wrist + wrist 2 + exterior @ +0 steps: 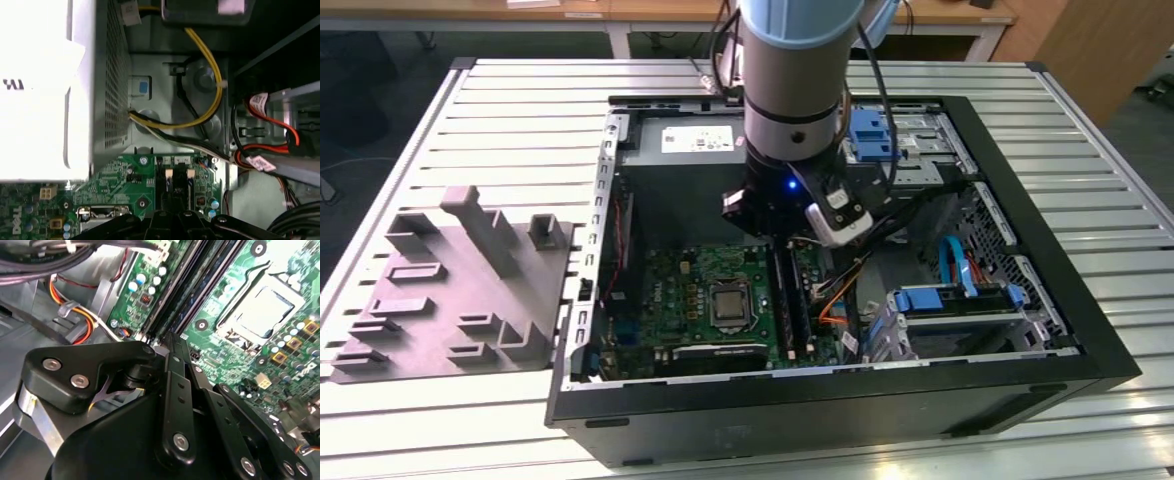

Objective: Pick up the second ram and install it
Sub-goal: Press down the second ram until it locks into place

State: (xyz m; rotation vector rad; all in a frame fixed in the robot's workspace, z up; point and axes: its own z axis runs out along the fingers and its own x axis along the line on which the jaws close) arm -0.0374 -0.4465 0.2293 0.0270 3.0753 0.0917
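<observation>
Second ram is hard for us to tell apart from the long black memory slots (785,300) of the green motherboard (694,285); a dark, narrow strip runs along those slots directly under the gripper (781,245), just right of centre in the exterior view.

We see the arm (787,60) come in from the top centre of that frame and stand almost vertical, reaching down into the open computer case (1107,340), with its wrist low over the board. In the second wrist view the gripper (175,342) points at the near end of the slots, beside the processor socket (260,310). The gripper is clenched, not released, but we cannot tell whether it is grasping the stick.

The grey power supply (680,140) sits in the case's upper left corner. A grey moulded fixture (454,290) lies on the slatted table (520,110) at the left of the frame.
</observation>
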